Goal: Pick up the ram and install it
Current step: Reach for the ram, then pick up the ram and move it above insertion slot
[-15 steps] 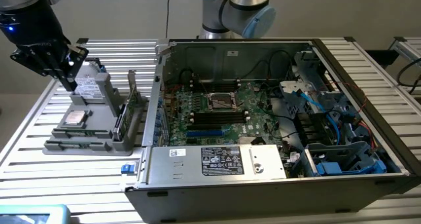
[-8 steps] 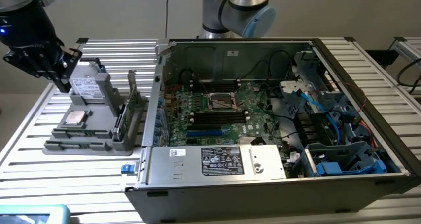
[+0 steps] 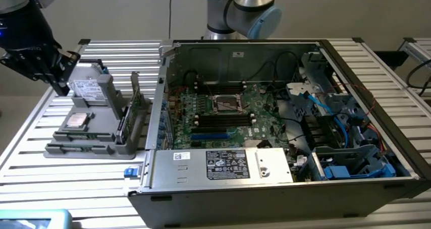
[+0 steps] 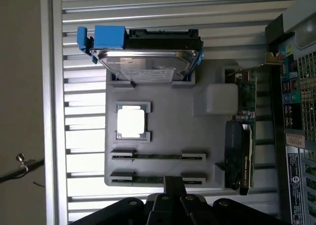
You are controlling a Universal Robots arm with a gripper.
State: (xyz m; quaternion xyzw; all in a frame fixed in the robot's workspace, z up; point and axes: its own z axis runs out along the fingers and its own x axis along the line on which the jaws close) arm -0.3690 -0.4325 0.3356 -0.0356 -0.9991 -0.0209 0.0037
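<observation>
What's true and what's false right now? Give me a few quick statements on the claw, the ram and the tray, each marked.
The claw is shut. True.
The claw holds the ram. False: the ram lies in the tray.
The computer case stands open. True.
The tray sits inside the case. False: it sits outside it, on the exterior view's left.

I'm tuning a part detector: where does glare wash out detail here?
Wrist view: the processor in the grey tray is blown out white, and the lid of the hard drive glares. Exterior view: no such glare; the inside of the computer case looks dim.
</observation>
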